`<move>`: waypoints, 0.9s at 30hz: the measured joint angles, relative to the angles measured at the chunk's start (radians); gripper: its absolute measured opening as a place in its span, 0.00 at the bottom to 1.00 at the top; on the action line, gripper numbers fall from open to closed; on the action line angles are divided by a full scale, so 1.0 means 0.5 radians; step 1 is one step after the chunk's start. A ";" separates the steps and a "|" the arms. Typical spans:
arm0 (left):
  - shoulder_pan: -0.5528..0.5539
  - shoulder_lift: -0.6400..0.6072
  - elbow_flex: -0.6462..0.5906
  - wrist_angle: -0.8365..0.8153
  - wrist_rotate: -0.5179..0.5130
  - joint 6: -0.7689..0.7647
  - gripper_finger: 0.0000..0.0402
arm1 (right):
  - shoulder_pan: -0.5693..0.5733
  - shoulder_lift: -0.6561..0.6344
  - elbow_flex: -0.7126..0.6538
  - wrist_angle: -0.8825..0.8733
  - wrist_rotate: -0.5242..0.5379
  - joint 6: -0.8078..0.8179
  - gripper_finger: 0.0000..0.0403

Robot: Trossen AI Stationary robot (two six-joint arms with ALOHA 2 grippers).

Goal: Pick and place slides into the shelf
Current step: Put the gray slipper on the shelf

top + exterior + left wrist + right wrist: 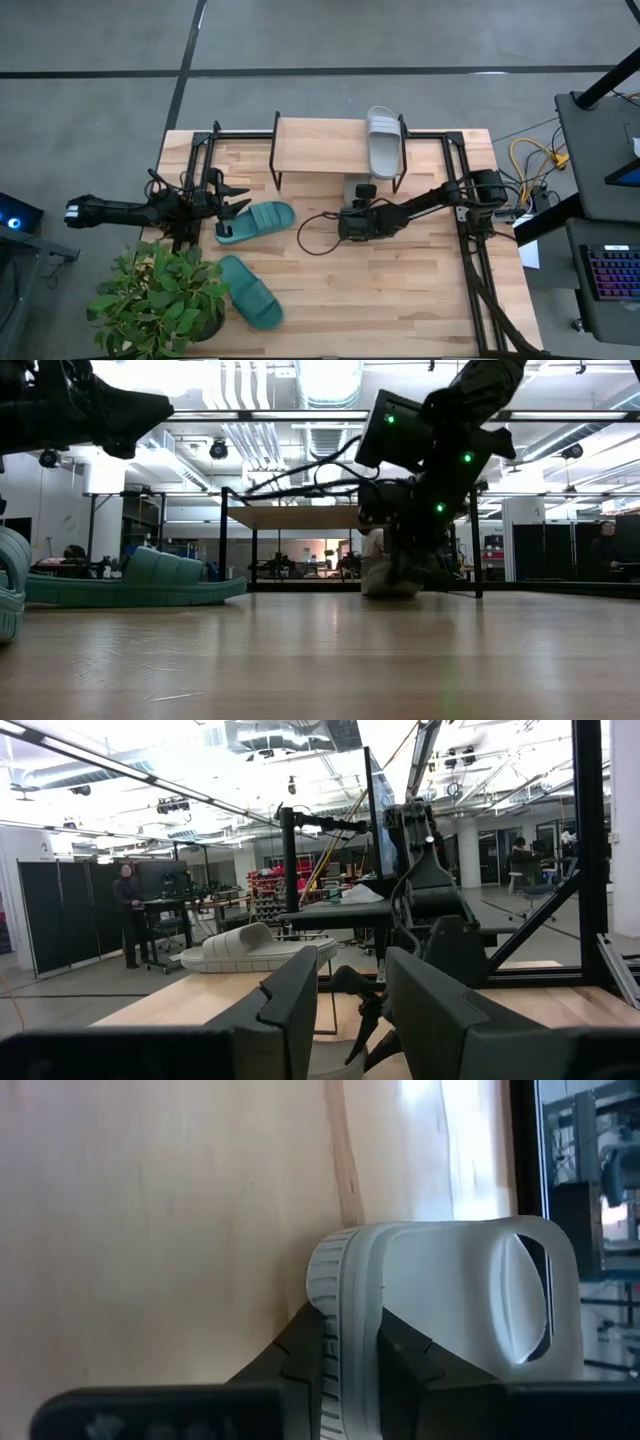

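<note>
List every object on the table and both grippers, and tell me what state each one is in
Grey slide on the shelf: lying flat on the board.
Second grey slide: on edge, pinched.
Right gripper: shut on its rim.
Teal slide: flat on the table, by the left gripper, open.
Other teal slide: flat beside the plant.

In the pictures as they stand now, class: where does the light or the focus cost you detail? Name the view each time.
Low view: bright ceiling lights behind leave the right gripper a dark silhouette, and the near tabletop is blurred. Left wrist view: the ceiling glares white and its own fingers are soft. Right wrist view: glare washes out the wood beyond the grey slide.
</note>
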 joint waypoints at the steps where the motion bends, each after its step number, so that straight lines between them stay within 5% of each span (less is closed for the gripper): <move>1: 0.000 0.000 0.000 0.000 0.000 0.000 0.27 | 0.004 0.000 0.025 -0.061 -0.001 0.042 0.12; 27: 0.000 0.000 0.000 0.000 0.000 0.000 0.27 | 0.385 -0.008 0.347 -0.675 0.017 0.449 0.12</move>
